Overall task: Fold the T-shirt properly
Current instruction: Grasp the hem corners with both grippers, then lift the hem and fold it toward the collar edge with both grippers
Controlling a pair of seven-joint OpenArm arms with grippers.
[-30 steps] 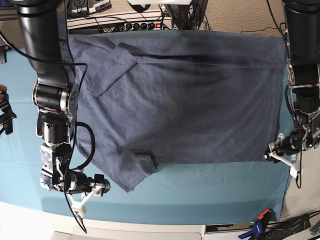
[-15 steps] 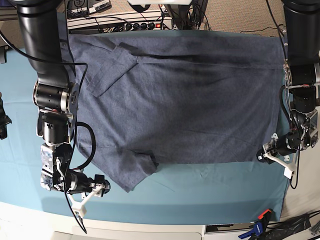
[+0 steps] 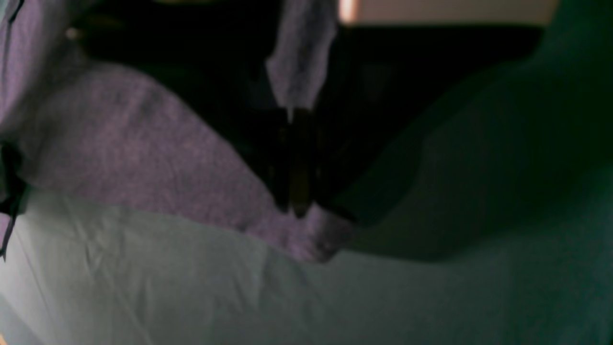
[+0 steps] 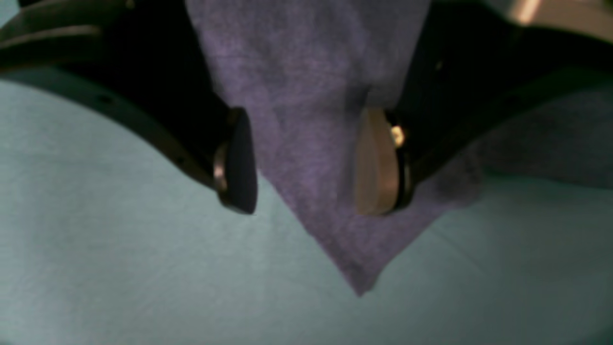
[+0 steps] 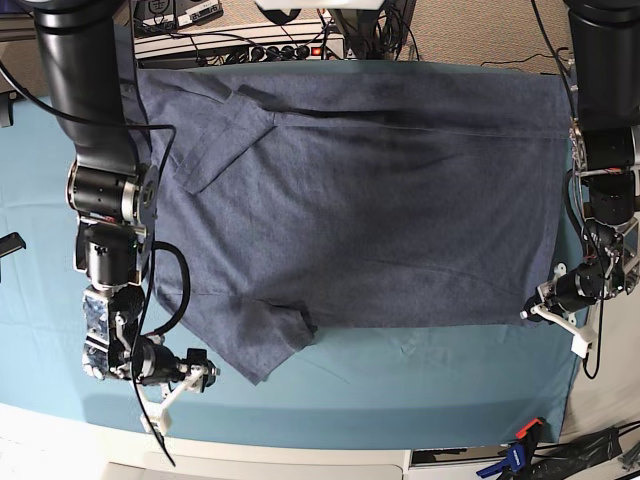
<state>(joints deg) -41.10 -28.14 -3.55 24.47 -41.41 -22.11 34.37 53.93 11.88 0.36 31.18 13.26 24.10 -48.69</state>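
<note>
Teal table cloth (image 5: 420, 380) covers the table, with the T-shirt (image 5: 370, 200) spread flat across it.

On the left, the right gripper (image 5: 190, 375) sits at the sleeve corner nearest the front edge; its wrist camera shows the fingers (image 4: 378, 163) standing apart, the fabric tip between them, not pinched. Across the shirt, on the right, the left gripper (image 5: 535, 310) is clenched on the hem corner, and cables (image 5: 260, 45) clutter the back.

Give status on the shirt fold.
Left gripper shut on T-shirt hem corner. Right gripper open, straddling sleeve tip. Shirt flat on cloth, unfolded.
</note>
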